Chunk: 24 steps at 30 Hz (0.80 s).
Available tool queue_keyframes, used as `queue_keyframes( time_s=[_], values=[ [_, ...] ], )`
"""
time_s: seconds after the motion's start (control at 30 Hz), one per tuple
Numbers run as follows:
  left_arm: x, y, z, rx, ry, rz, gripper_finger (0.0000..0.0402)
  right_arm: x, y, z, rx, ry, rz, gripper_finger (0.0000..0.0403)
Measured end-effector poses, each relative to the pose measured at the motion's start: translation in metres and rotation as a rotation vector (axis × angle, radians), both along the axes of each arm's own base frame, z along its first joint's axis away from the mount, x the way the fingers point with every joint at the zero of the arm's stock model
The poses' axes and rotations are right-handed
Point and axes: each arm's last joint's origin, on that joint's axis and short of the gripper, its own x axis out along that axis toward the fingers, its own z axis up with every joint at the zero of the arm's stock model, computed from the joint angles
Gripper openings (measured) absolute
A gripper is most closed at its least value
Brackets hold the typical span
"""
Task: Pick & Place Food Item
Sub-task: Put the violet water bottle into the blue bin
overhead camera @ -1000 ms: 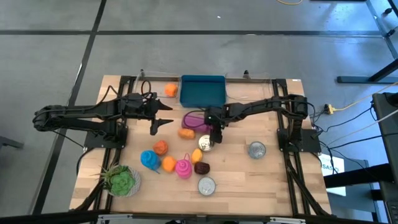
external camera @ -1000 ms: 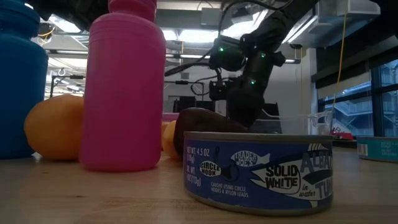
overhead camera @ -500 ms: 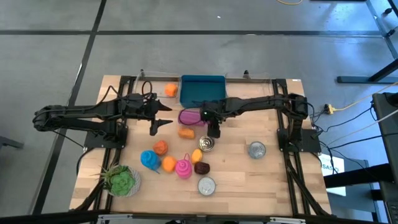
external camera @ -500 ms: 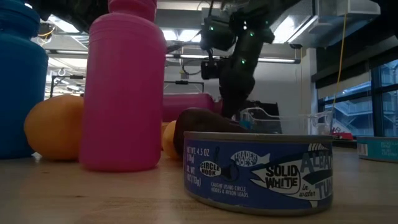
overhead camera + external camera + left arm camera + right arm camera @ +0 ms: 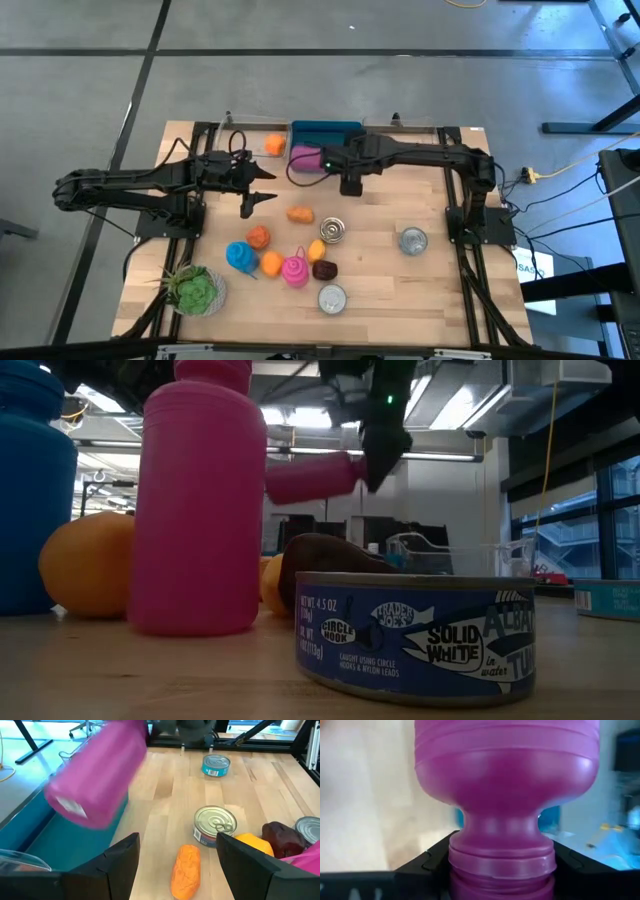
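Note:
A purple bottle (image 5: 305, 160) hangs in the air by the near left corner of the blue bin (image 5: 327, 130). It also shows in the low view (image 5: 310, 477) and in the left wrist view (image 5: 100, 775). My right gripper (image 5: 345, 172) is shut on it. My left gripper (image 5: 262, 186) waits open above the table's left half, touching nothing. Below and ahead of its fingers lies an orange food piece (image 5: 185, 870), also seen from above (image 5: 299, 213). My right gripper pinches the purple bottle's neck (image 5: 500, 832) between its two fingers (image 5: 430, 862), just under the cap ring. The bottle is lifted clear of the table. It sticks out past the fingertips about level, its base toward the table's left (image 5: 290, 480).
Tin cans (image 5: 333, 230) (image 5: 413, 240) (image 5: 332, 297), a pink bottle (image 5: 295, 270), a blue bottle (image 5: 240, 256), orange and yellow fruit (image 5: 259, 237), a dark red piece (image 5: 324, 269) and a potted plant (image 5: 195, 290) fill the near half. An orange (image 5: 274, 144) sits left of the bin.
My right gripper has risen and moved toward the table's far edge and the blue bin, carrying the purple bottle. The bottle, which lay on the table beside the orange piece, is now lifted clear and held level by the bin's corner.

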Motion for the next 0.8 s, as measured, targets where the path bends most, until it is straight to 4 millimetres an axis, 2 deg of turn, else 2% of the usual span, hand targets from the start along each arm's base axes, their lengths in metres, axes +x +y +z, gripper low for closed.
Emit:
queue_keyframes(
  time_s=[0.23,0.37,0.53,0.63,0.8],
  values=[
    [0.0,0.0,-0.001,0.0,0.009,-0.001,0.0253,-0.017,-0.003,0.055,-0.211,0.073,-0.043,0.0205],
    [0.0,0.0,-0.001,-0.001,0.009,-0.003,0.0253,-0.029,-0.006,0.078,-0.319,0.114,-0.073,0.0205],
    [0.0,0.0,-0.001,-0.001,0.009,-0.004,0.0253,-0.035,-0.014,0.09,-0.341,0.111,-0.057,0.0205],
    [0.0,0.0,-0.001,-0.005,0.008,-0.003,0.0253,-0.037,-0.024,0.09,-0.34,0.115,-0.087,0.0205],
    [0.0,0.0,-0.001,-0.004,0.007,-0.003,0.0253,-0.041,-0.044,0.086,-0.159,0.059,-0.147,0.0205]
  ],
)
